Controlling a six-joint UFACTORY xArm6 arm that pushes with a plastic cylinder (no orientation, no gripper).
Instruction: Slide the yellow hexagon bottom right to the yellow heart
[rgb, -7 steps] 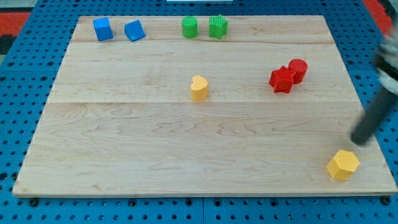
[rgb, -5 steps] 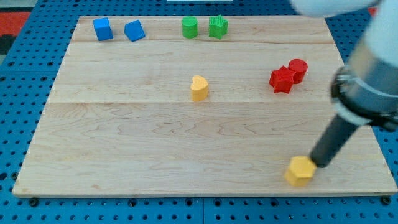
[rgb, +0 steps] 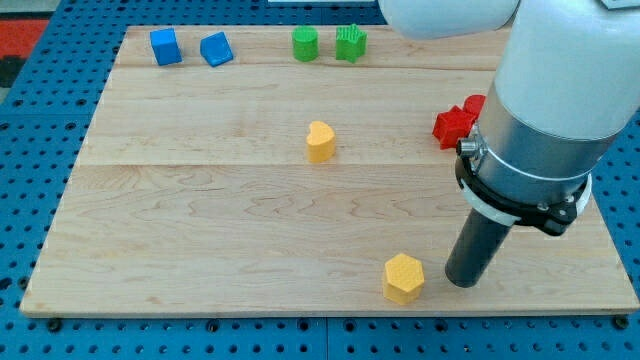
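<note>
Wooden board (rgb: 200, 230): squat yellow hexagon (rgb: 403, 278), seemingly no long axis.

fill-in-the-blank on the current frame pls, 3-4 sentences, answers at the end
1. My tip sits just to the view's ____ of the yellow hexagon.
2. The yellow heart lies toward the view's ____ from the yellow hexagon.
3. The two blocks at the board's top-left corner, a blue cube and a second blue block, are both ____.
4. The arm partly hides the ____ blocks.

Missing words: right; top; blue; red
</note>
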